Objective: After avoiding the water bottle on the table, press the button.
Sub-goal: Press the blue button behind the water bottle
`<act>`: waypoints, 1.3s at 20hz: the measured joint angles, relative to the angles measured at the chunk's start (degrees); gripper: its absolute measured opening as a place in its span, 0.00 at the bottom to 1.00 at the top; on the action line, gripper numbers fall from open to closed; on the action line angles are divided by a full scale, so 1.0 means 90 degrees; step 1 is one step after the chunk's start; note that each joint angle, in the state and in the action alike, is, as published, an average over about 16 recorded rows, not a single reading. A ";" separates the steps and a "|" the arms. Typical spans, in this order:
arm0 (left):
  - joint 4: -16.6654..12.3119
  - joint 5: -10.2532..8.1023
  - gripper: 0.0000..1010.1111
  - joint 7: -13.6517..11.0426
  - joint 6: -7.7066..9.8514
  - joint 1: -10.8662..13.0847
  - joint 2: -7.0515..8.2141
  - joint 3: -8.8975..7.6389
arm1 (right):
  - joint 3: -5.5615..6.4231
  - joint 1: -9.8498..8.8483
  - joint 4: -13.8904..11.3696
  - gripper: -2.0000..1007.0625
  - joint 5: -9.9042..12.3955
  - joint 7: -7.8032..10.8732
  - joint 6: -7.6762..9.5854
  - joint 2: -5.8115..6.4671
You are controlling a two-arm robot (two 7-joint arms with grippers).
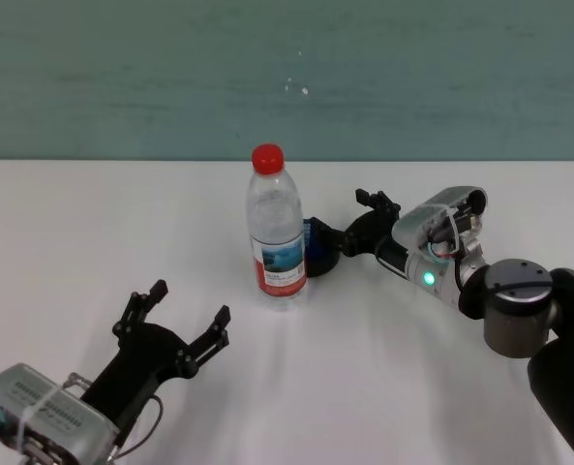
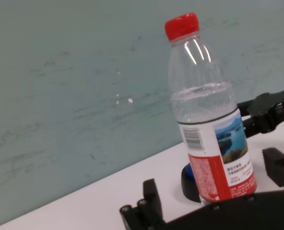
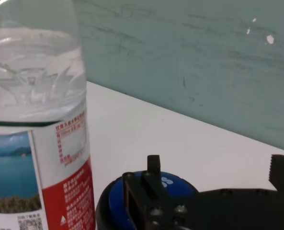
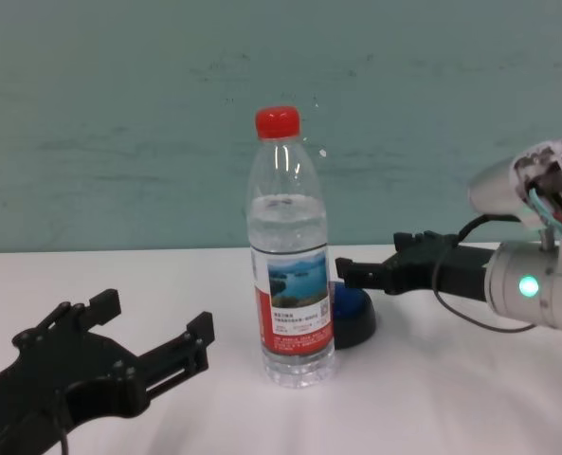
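The water bottle (image 1: 275,232) stands upright in the middle of the white table (image 1: 74,223), clear with a red cap and a red-and-white lake label. The blue button (image 1: 317,248) on its black base sits just behind and right of the bottle, partly hidden by it. My right gripper (image 1: 345,223) reaches in from the right, open, with one finger (image 3: 153,177) over the button's dome (image 3: 118,201); I cannot tell if it touches. It stays clear of the bottle (image 4: 290,275). My left gripper (image 1: 190,302) is open and empty near the front left.
A teal wall runs behind the table's far edge. In the left wrist view the bottle (image 2: 209,124) stands beyond my left fingers (image 2: 151,196), with the button (image 2: 189,179) behind it. White tabletop spreads to the left and front.
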 joint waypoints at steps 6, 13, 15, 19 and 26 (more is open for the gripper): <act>0.0000 0.0000 0.99 0.0000 0.0000 0.0000 0.0000 0.0000 | -0.0002 0.0059 0.0261 1.00 -0.0056 0.0026 -0.0087 -0.0078; 0.0000 0.0000 0.99 0.0000 0.0000 0.0000 0.0000 0.0000 | 0.0013 0.0096 0.0499 1.00 -0.0106 0.0055 -0.0176 -0.0138; 0.0000 0.0000 0.99 0.0000 0.0000 0.0000 0.0000 0.0000 | 0.0022 0.0090 0.0506 1.00 -0.0117 0.0058 -0.0188 -0.0144; 0.0000 0.0000 0.99 0.0000 0.0000 0.0000 0.0000 0.0000 | 0.0055 0.0041 0.0379 1.00 -0.0121 0.0057 -0.0183 -0.0126; 0.0000 0.0000 0.99 0.0000 0.0000 0.0000 0.0000 0.0000 | 0.0140 -0.0123 -0.0116 1.00 -0.0071 0.0039 -0.0111 -0.0017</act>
